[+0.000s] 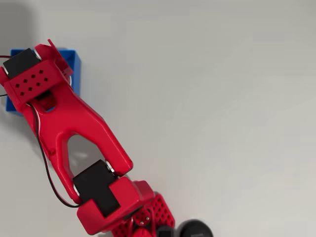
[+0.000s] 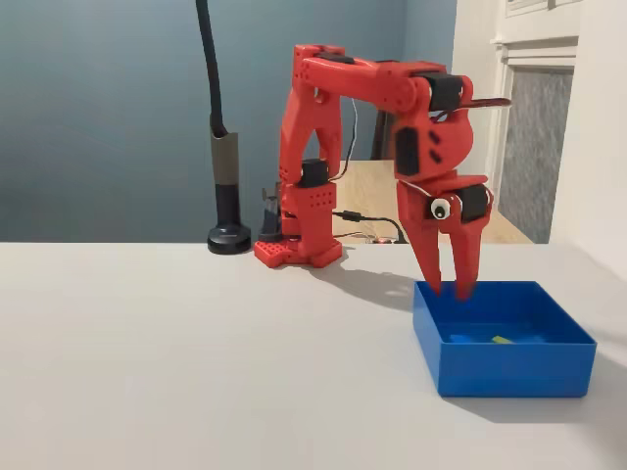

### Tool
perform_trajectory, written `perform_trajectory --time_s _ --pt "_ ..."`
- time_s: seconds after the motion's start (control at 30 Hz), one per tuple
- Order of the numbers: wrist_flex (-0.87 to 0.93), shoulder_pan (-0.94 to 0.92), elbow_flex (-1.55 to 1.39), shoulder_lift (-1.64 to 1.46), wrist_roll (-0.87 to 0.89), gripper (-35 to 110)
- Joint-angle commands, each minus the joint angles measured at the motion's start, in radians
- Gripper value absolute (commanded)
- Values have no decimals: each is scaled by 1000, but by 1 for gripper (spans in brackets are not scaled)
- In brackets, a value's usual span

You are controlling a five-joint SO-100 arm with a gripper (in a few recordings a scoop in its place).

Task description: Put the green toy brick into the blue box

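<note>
Positioned directly above the blue box (image 2: 505,367) in the fixed view: end effector (image 2: 449,290), fingers pointing straight down, tips level with or just inside the rear-left part of the rim. Parted by a narrow gap, with nothing seen between the fingertips. Judged as a release posture: over the rear-left part of the opening so that anything let go falls inside the walls rather than onto the tabletop (image 2: 196,352).

Inside the box, on the flat bottom toward the right of the fixed view: a small lime-green piece, taken to be the green toy brick (image 2: 503,340). Lying flat, apart from the fingers and clear of the walls as far as can be told. Too small for studs or the lower layer to be made out. Beside it, a paler blue patch on the box floor; nature cannot be told. No other contents visible.

In the overhead view, only corner and edge portions of the blue box (image 1: 74,61) visible beneath the red arm (image 1: 74,123); interior covered by the wrist housing.

Task judged as essentially complete: brick contained, end effector empty. Remaining concern on any upward withdrawal: clearance between fingertips and the near box wall, since contact there could drag the light, thin-walled box across the smooth tabletop.

Behind the arm base in the fixed view: a black lamp stand (image 2: 227,196), well apart from the box.
</note>
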State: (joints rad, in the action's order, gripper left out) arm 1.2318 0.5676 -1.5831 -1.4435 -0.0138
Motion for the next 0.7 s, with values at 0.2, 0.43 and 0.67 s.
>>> perform_trajectory --time_s 0.2,0.43,0.67 --pt "74 43 58 -288 11 0" --pt "74 -29 -71 -538 35 0" --pt "60 -207 -310 -784 38 0"
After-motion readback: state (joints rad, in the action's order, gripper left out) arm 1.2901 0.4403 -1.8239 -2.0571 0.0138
